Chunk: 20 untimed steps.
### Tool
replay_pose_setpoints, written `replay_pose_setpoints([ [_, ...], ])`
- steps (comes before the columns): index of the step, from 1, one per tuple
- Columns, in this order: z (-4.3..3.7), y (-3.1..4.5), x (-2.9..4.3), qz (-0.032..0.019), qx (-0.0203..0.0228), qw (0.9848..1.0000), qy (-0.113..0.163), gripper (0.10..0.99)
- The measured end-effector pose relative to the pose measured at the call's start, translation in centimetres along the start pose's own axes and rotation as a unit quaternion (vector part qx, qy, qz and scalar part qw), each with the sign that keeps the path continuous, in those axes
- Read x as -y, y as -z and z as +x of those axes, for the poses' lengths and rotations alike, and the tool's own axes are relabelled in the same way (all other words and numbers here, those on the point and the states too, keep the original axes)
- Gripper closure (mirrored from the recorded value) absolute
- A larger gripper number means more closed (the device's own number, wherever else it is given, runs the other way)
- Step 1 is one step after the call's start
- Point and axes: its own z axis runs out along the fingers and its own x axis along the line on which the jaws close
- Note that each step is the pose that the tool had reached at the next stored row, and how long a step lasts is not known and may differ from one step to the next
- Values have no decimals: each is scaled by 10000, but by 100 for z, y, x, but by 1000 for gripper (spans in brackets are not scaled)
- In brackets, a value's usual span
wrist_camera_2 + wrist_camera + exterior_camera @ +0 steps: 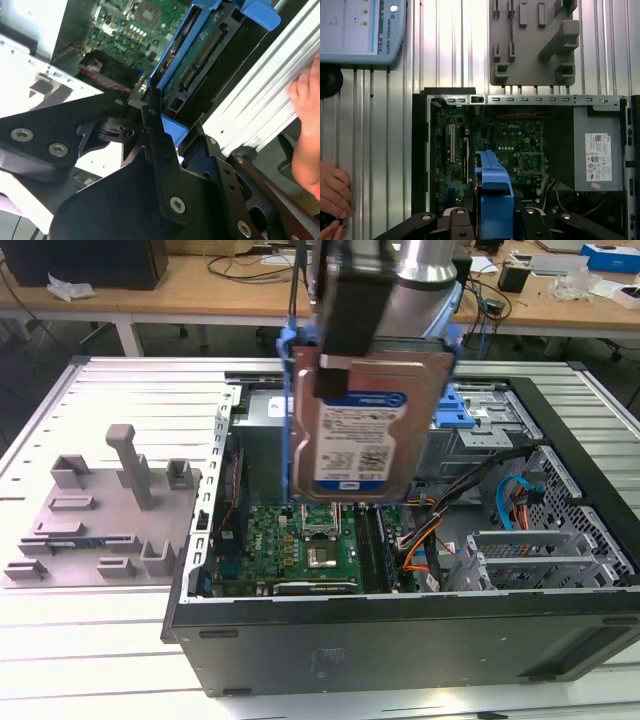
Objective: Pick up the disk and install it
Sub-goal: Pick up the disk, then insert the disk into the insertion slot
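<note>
- Black gripper, jaws pinching the disk
- disk hangs upright over the open computer case, right above the motherboard

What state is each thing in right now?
Disk: lifted, upright, above the open case.
Gripper: shut on the disk.
Case: lid off, board exposed.
Holder: flat on the table beside the case.
Pendant: screen lit.
Hand: at the table's edge.
</note>
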Motion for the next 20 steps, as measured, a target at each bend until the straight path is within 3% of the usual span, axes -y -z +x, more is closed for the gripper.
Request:
replay_pose_setpoints([
  [1, 10, 3, 44, -1, 0, 10000, 0, 718],
  [3, 12, 4, 60, -1, 0, 10000, 0, 718],
  [20, 12, 4, 64, -1, 0, 10000, 0, 718],
])
